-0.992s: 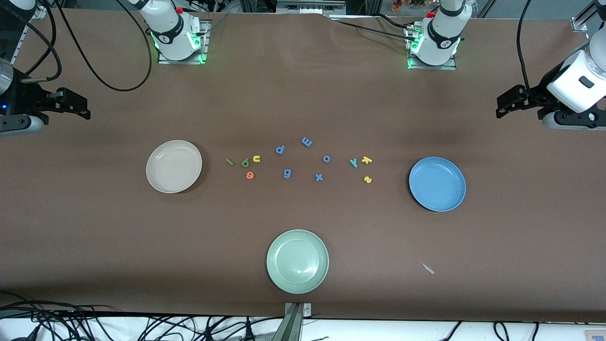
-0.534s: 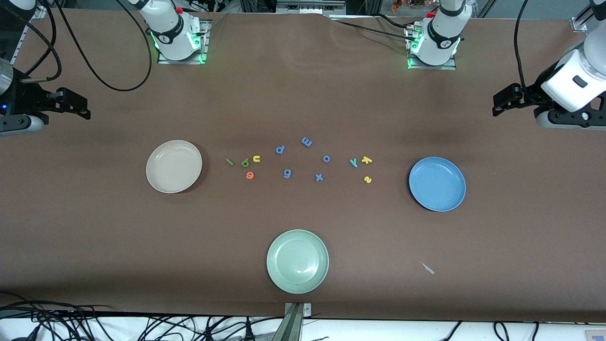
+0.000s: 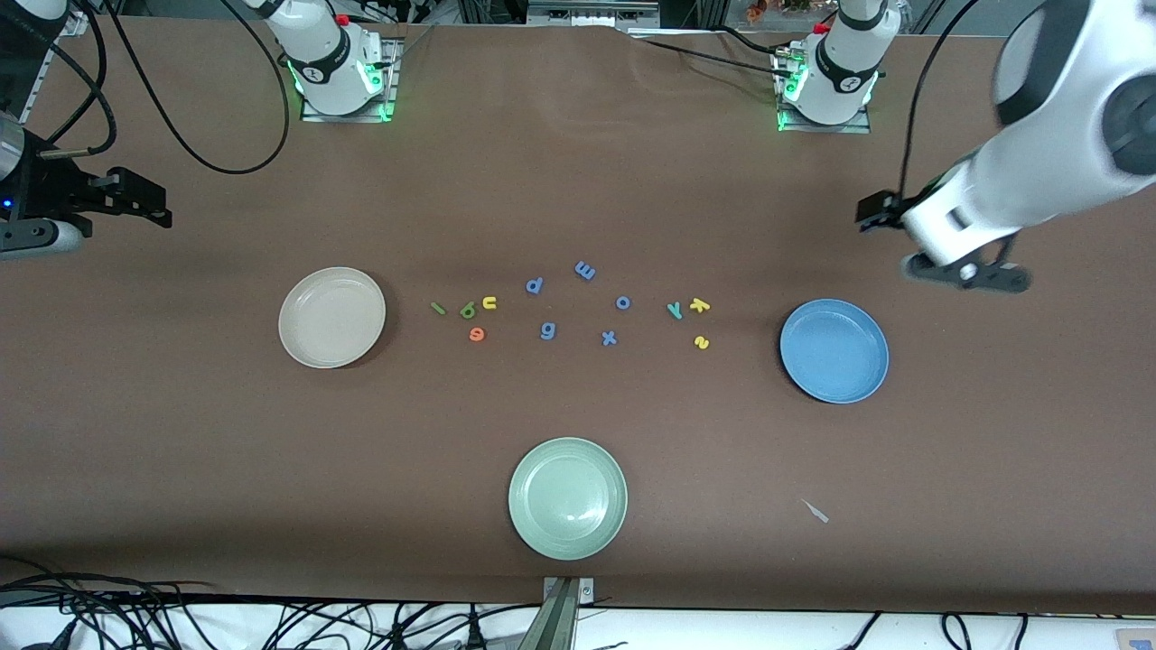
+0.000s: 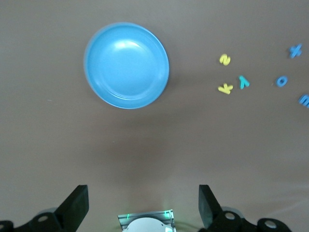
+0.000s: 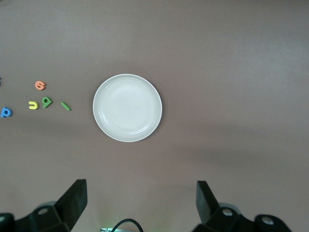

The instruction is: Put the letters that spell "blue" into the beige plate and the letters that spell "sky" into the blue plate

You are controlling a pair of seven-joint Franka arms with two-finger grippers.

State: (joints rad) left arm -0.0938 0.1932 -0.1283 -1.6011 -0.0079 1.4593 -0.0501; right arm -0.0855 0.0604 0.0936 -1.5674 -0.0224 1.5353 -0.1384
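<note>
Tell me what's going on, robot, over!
Left gripper open, empty, over the table by the blue plate. Right gripper open, waiting. All seven task letters on the table, all three plates empty. Nothing blocking.

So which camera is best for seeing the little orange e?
The right wrist view: the orange e shows there with its shape a bit larger, beside the yellow u and green b. The front view shows it too, but tinier. The left wrist view misses it.

Robotics lab: bolted arm bases, cables, papered table.
</note>
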